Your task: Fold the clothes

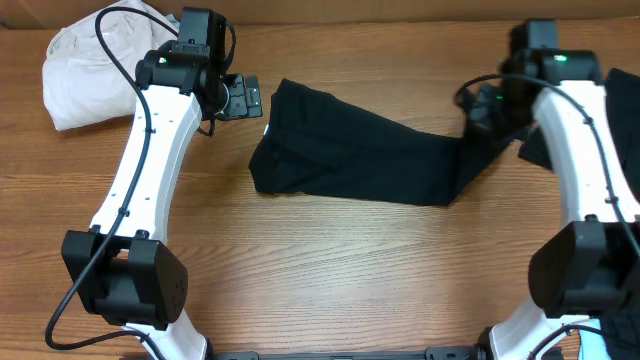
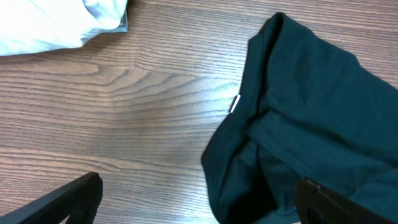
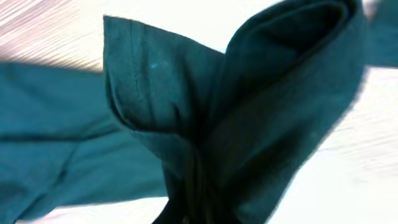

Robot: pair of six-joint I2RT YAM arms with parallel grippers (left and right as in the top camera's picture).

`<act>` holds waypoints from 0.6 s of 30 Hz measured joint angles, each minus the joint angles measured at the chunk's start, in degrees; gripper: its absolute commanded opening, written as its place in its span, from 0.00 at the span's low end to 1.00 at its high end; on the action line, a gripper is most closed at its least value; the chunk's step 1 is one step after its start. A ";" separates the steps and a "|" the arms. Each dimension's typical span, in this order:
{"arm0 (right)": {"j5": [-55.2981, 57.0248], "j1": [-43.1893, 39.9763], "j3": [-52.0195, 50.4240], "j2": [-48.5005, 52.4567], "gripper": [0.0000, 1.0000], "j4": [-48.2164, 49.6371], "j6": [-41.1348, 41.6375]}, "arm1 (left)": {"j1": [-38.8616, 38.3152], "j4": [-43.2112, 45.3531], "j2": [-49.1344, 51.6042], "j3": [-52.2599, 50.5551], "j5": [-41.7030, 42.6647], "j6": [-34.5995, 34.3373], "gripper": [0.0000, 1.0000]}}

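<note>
A black garment [image 1: 360, 155] lies stretched across the middle of the table. Its left end has a small white label [image 2: 235, 104]. My left gripper [image 1: 243, 97] is open and empty, hovering high above the table, left of the garment's upper left corner. In the left wrist view the jaws [image 2: 199, 205] straddle the garment's edge [image 2: 311, 112] and bare wood. My right gripper [image 1: 484, 112] is shut on the garment's right end, which is bunched and lifted. In the right wrist view the gathered fabric [image 3: 249, 106] hides the fingers. A cream-white bundle [image 1: 90, 75] lies at the far left.
A second black garment [image 1: 622, 95] lies at the table's right edge, behind the right arm. The cream-white bundle also shows in the left wrist view [image 2: 50, 25]. Bare wood table [image 1: 350, 270] runs along the front.
</note>
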 measured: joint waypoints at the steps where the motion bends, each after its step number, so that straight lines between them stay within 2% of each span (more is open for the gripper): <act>1: -0.26 1.92 0.00 0.00 0.07 0.39 -0.15 | 0.00 0.02 0.00 0.00 0.00 0.00 1.00; 7: -0.50 13.51 -2.08 0.02 0.16 6.03 0.59 | 0.00 0.04 0.02 0.00 0.15 0.00 1.00; 9: -0.44 16.46 -4.76 0.02 0.22 8.94 1.51 | 0.00 0.02 0.02 0.00 0.15 0.00 1.00; 13: -0.48 19.96 -11.04 0.07 0.43 14.38 3.58 | 0.00 0.02 0.02 0.00 0.15 0.00 1.00; 15: -0.59 20.81 -13.40 0.11 0.69 15.32 4.44 | 0.00 0.02 0.02 0.00 0.15 0.00 1.00; 16: -0.98 21.20 -14.36 0.20 0.76 15.17 5.09 | 0.00 0.00 0.04 0.00 0.15 -0.02 1.00; 18: -1.18 21.51 -14.84 0.33 0.82 14.62 4.98 | 0.00 -0.04 0.04 0.00 0.15 0.00 1.00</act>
